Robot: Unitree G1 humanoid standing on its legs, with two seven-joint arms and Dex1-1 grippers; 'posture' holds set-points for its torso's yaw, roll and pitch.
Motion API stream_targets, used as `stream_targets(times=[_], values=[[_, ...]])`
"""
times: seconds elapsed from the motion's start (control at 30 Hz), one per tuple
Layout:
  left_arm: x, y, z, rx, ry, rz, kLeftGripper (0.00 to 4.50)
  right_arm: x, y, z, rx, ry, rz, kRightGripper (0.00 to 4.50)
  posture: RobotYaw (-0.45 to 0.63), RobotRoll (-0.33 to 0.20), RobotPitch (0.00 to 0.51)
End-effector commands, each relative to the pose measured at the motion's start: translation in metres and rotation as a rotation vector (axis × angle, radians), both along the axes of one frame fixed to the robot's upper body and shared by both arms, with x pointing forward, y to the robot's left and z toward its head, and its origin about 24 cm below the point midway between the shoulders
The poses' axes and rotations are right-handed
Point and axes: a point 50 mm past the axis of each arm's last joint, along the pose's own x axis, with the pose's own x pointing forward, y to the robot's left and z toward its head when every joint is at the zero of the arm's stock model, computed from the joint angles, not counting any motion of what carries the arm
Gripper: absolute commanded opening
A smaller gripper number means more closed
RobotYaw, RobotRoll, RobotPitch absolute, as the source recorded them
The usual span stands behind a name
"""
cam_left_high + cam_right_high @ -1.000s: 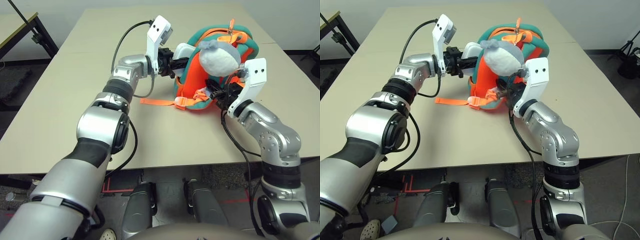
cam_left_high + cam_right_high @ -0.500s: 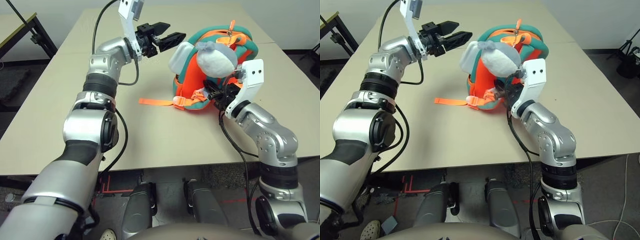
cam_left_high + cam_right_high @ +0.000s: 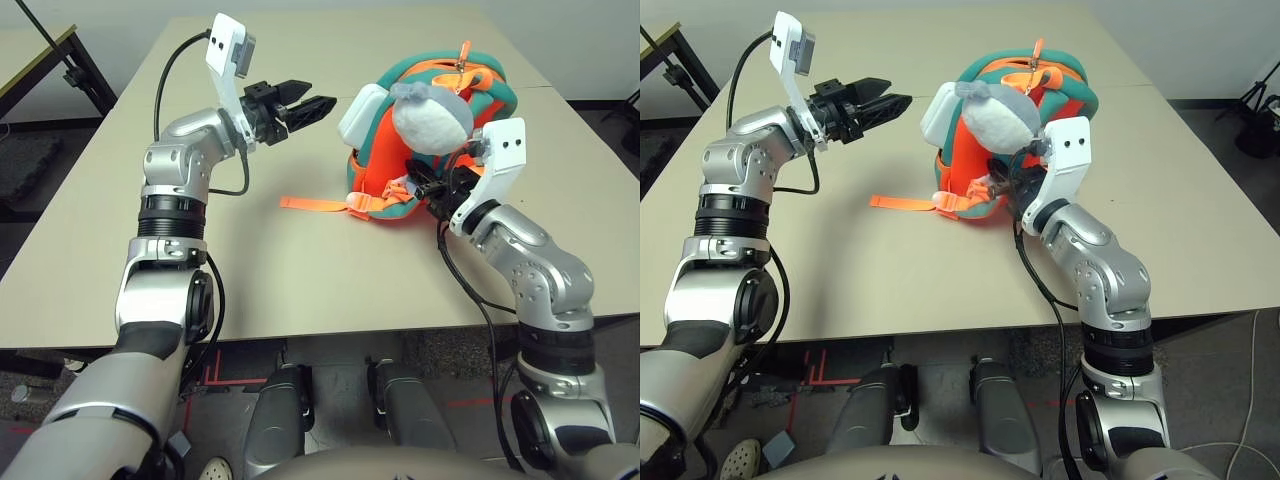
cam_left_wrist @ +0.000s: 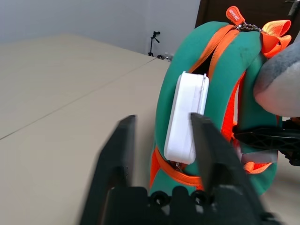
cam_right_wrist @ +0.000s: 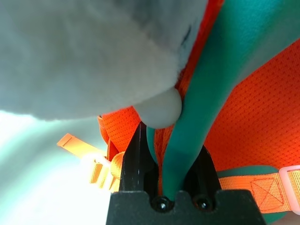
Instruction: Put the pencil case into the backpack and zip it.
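Note:
The orange and teal backpack (image 3: pixel 385 170) lies on the table with its grey plush piece (image 3: pixel 435 118) on top. The white pencil case (image 3: pixel 362 108) stands on edge in the backpack's left side opening, roughly half sticking out; it also shows as a white slab (image 4: pixel 187 117) between teal edges. My left gripper (image 3: pixel 318 96) hovers a short way to the left of it, open and holding nothing. My right gripper (image 5: pixel 171 140) is at the backpack's right side, shut on its teal trim (image 5: pixel 197 93).
An orange webbing strap (image 3: pixel 310 203) trails from the backpack across the table (image 3: pixel 300 270) toward the left. A dark stand leg (image 3: pixel 60 60) rises off the table's far left.
My left gripper let go of the pencil case and drew back to the left, clear of the backpack. The pencil case stays wedged in the opening. The right arm has held still.

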Motion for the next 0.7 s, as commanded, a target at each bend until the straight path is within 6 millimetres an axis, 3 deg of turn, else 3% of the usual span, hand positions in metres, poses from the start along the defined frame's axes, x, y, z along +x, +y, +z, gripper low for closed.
stream_targets(times=[0.03,0.1,0.33,0.7], values=[[-0.002,-0.005,-0.004,0.009,0.008,-0.019,0.71,0.000,0.006,-0.009,-0.009,0.047,0.042,0.21,-0.14,0.000,0.104],[-0.002,-0.006,-0.005,0.016,0.011,-0.024,0.01,0.000,0.006,-0.009,-0.010,0.047,0.041,0.21,-0.14,0.000,0.104],[0.004,-0.019,-0.017,0.017,0.052,-0.057,0.00,-0.001,0.006,-0.009,-0.008,0.047,0.031,0.21,-0.15,0.000,0.106],[0.027,-0.084,-0.033,0.053,0.088,-0.094,0.00,-0.001,-0.001,-0.009,-0.019,0.050,0.010,0.21,-0.17,0.000,0.108]])
